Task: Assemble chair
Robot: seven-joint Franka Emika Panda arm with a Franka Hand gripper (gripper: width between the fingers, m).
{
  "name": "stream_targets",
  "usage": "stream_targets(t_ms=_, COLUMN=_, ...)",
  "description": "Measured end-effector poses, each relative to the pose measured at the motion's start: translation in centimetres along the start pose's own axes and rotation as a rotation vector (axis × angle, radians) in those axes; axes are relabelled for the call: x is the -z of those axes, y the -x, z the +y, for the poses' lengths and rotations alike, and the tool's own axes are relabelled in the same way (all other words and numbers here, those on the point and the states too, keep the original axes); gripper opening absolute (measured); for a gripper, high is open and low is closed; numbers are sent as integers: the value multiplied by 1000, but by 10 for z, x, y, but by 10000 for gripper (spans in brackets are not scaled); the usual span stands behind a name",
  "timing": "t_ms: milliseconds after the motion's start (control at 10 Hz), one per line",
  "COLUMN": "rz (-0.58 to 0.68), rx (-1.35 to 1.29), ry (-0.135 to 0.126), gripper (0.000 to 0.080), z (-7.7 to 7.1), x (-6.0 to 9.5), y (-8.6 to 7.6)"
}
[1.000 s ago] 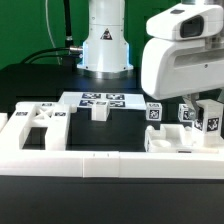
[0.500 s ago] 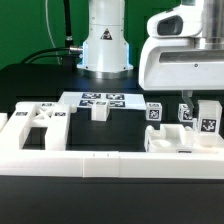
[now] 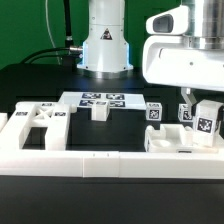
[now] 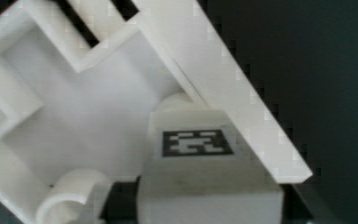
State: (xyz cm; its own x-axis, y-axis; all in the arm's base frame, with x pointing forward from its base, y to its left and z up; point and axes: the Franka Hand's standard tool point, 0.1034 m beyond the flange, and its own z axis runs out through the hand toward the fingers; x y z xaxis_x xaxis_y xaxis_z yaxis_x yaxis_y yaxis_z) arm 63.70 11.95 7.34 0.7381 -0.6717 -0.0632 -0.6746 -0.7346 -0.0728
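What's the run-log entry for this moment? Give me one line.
jaws: shut on tagged block | block: at slotted part, exterior view's right, contact unclear | X-braced seat: untouched, exterior view's left

White glossy base column [image 3: 105, 40], round, with dark triangular emblem [image 3: 103, 45] on lower front. Thin black cables [image 3: 66, 25] hang beside it. Wrist housing [image 3: 185, 58] large, boxy, rounded corners, plain white; dark camera window [image 3: 162, 22] on upper edge. Tool [image 3: 198, 108] underneath: short dark fingers
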Motion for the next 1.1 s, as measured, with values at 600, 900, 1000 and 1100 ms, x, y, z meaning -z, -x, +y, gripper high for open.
stream_targets(t_ms=600, rz=-25, rx=-636, ry=-44, gripper=287, z=-4, x=-2, y=7)
stream_targets(t_ms=900, rz=-27, rx=-699, ry=-47, gripper=293, z=-5, x=-2, y=8)
stream_targets(t_ms=1000, rz=-26, rx=-660, ry=-48, gripper=508, z=-6, x=-2, y=8)
stream_targets(t_ms=1100, rz=-43, rx=-617, ry=-20, gripper=508, z=-6, x=-1, y=10)
